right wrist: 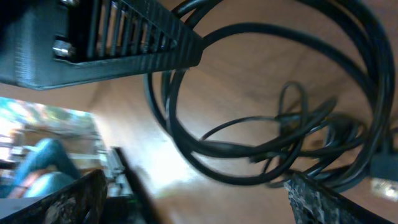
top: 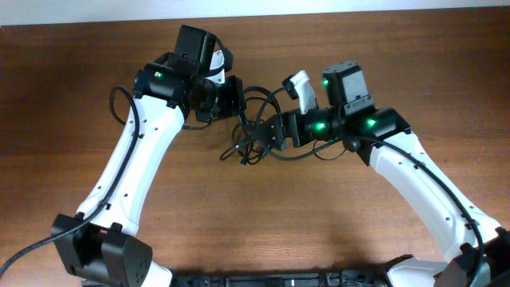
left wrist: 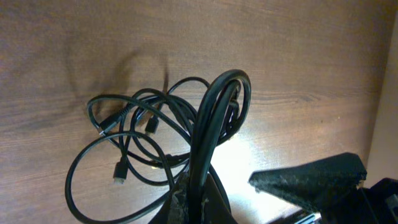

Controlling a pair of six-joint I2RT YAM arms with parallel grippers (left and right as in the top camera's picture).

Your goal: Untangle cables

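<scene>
The tangled bundle of thin black cables (top: 249, 147) hangs above the brown wooden table (top: 263, 215), nearer the far edge, midway between the side edges. The black two-finger left gripper (top: 236, 102) stands just left of it, and the black two-finger right gripper (top: 273, 131) just right. The cables are pinched between the left fingers (left wrist: 217, 205).

A brown wood-grain worktop (top: 263, 231) fills almost the whole overhead view, its grain running left to right. Along the far edge a thin pale strip (top: 446, 4) shows beyond the wood. In the left wrist view a bright patch of reflected light (left wrist: 249, 158) lies on the wood, and a pale beige surface (left wrist: 387, 93) shows past the worktop's edge. At the left of the right wrist view is a blurred blue and green area (right wrist: 43, 143), too unclear to identify.
</scene>
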